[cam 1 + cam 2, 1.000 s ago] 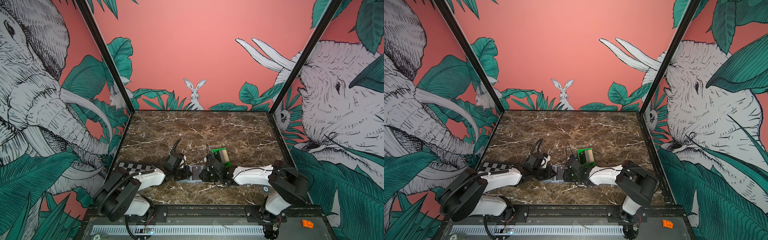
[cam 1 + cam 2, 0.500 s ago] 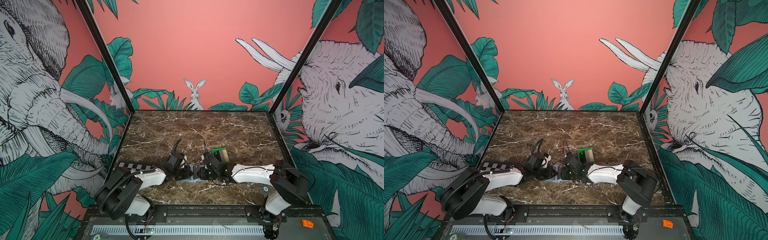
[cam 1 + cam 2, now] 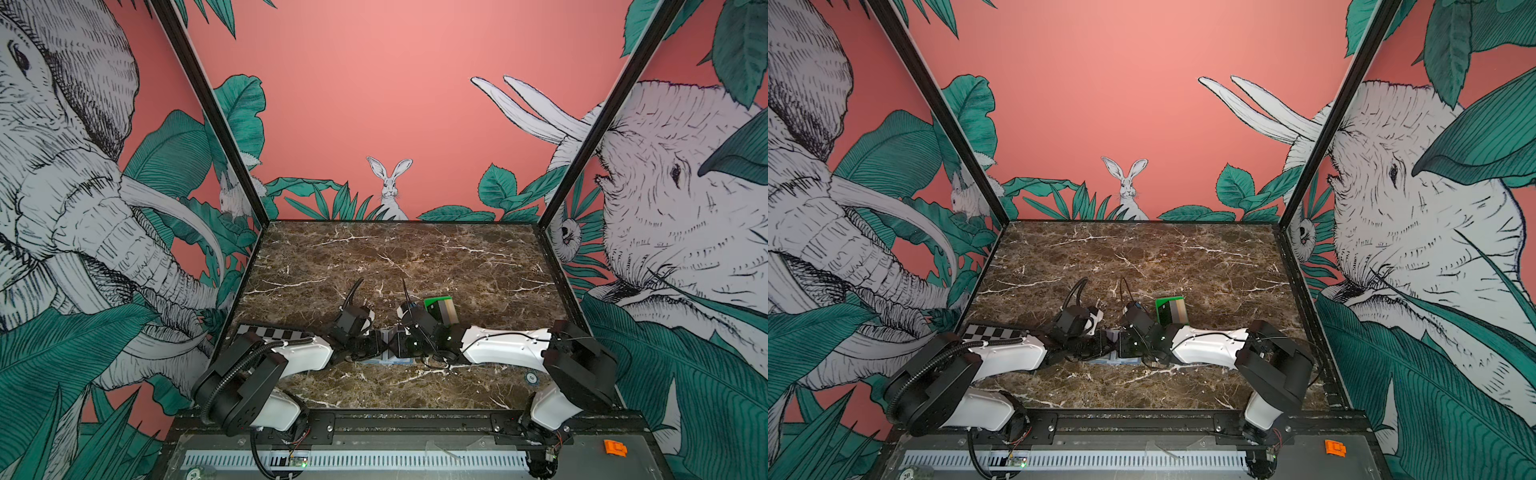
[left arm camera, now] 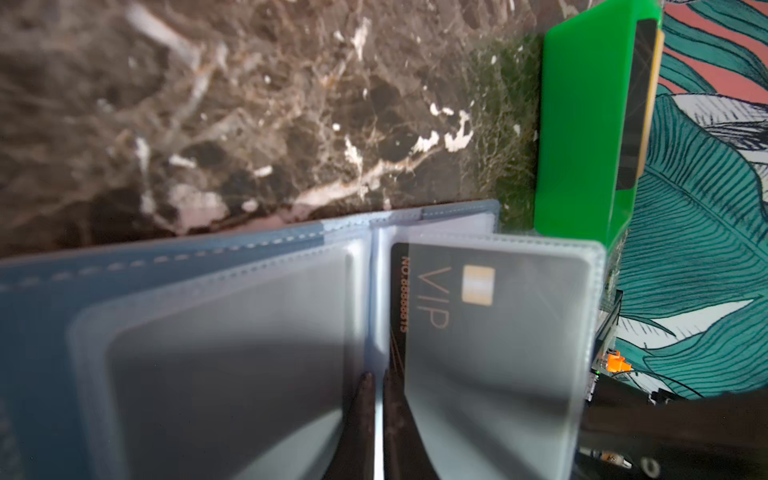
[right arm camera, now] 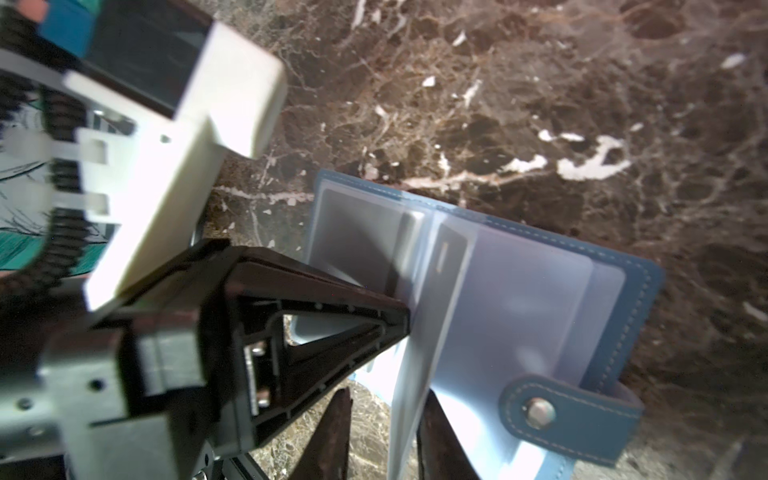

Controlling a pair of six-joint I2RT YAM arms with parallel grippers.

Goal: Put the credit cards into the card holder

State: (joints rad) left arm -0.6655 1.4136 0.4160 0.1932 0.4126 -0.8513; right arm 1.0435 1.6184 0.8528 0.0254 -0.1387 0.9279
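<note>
Card holder (image 3: 388,360) lies open on table (image 3: 395,257), front-centre, btwn L gripper (image 4: 376,388) & R gripper (image 5: 386,419). VIP card (image 4: 436,299) sits in a sleeve. Tray (image 3: 435,299) w/ cards (image 3: 448,311) in it: just behind-right. Checkerboard plate (image 3: 270,332): front-left.

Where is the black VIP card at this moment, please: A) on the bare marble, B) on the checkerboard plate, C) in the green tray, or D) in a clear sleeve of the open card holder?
D: the left wrist view shows the black VIP card behind a clear sleeve of the open card holder.
</note>
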